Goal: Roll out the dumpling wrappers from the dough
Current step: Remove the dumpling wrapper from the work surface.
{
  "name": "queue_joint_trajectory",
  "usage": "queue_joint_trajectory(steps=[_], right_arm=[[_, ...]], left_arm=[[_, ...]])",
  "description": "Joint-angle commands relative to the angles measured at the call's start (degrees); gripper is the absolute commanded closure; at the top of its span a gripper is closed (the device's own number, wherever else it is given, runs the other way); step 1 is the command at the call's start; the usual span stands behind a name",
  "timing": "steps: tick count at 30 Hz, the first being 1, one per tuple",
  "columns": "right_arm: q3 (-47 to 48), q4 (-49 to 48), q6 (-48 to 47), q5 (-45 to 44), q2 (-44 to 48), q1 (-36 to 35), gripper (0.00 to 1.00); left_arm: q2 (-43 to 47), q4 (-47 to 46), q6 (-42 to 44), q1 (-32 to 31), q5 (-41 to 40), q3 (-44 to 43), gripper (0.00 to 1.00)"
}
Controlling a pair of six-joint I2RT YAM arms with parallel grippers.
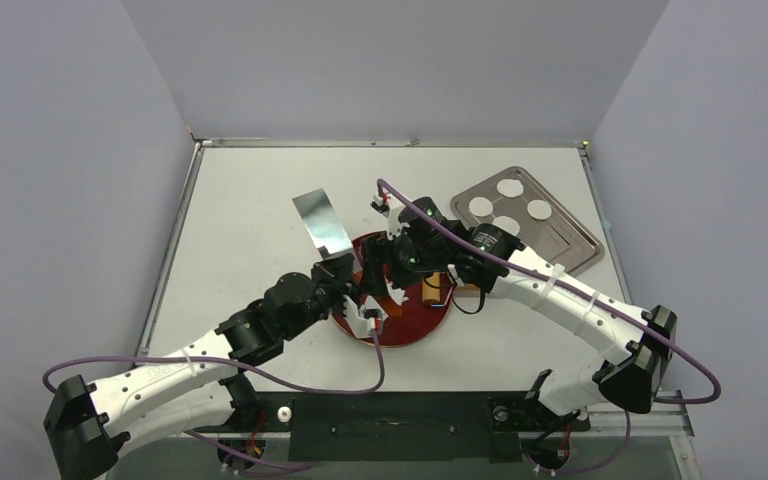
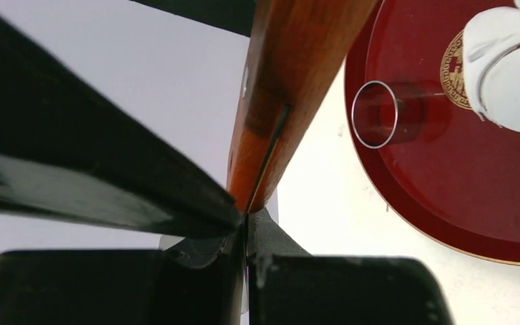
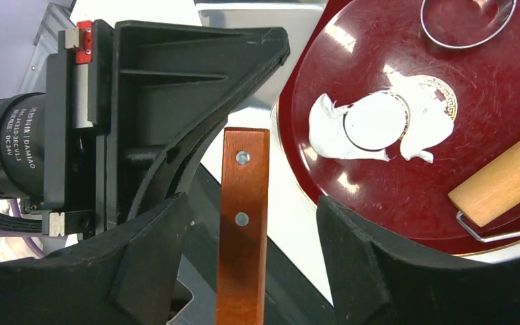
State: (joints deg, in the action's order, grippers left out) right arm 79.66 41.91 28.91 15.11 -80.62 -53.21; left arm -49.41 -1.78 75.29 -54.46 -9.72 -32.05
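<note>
The dumpling wrappers (image 1: 510,187) lie in the top view as flat white rounds on the metal tray (image 1: 575,250), at 2 o'clock from the red plate (image 1: 415,325). Both arms reach inward over that plate. The left gripper (image 1: 340,268) carries a scraper (image 1: 320,222) whose blade points to 11 o'clock, and the right gripper (image 1: 380,275) hangs just beside it. In the left wrist view the left gripper (image 2: 247,217) is clamped on the wooden handle (image 2: 291,74), whose long axis runs from 6 to 1 o'clock. The dough (image 2: 508,61) lies on the plate at 2 o'clock, with a ring cutter (image 2: 376,114) near it. In the right wrist view the right gripper (image 3: 250,210) is spread wide and holds nothing. The dough (image 3: 325,132) is a thin ragged sheet stretched from 9 to 3 o'clock around a cut disc (image 3: 376,122), with a rolling pin (image 3: 504,179) at 4 o'clock.
</note>
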Motion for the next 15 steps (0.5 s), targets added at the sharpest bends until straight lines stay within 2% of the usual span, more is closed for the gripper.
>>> queue_joint_trajectory(steps=[1,4,9,11,12,13,14,15], right_arm=[[0.1,0.3,0.7,-1.1,1.0,-0.9,0.37],[-1.3,0.4,1.1,-1.8,0.6,-1.9,0.40],[-1.2,0.3,0.6,-3.0,-0.5,-2.9,0.37],[-1.1,0.0,0.6,-3.6,-1.1,-2.9,0.39],[-1.0,-0.1,0.7,-3.6,-1.6,-2.9,0.42],[-1.0,-0.2,0.7,-3.6,-1.7,-2.9,0.53],[-1.0,-0.7,0.8,-3.5,-2.0,-2.9,0.60],[-1.0,-1.3,1.0,-3.5,-2.0,-2.9,0.73]], left_arm=[[1.2,-8.7,2.6,-0.4,-2.7,-0.2,1.00],[0.9,-9.8,3.3,-0.5,-3.4,0.1,1.00],[0.0,-12.1,3.3,-0.6,-4.2,0.7,1.00],[0.1,-12.4,3.0,-0.6,-4.0,0.7,1.00],[0.1,-12.4,2.8,-0.7,-4.1,0.6,1.00],[0.0,-12.2,2.8,-0.7,-4.2,0.6,1.00],[0.1,-11.8,2.7,-0.8,-4.2,0.5,1.00],[0.3,-11.7,2.7,-0.8,-4.0,0.5,1.00]])
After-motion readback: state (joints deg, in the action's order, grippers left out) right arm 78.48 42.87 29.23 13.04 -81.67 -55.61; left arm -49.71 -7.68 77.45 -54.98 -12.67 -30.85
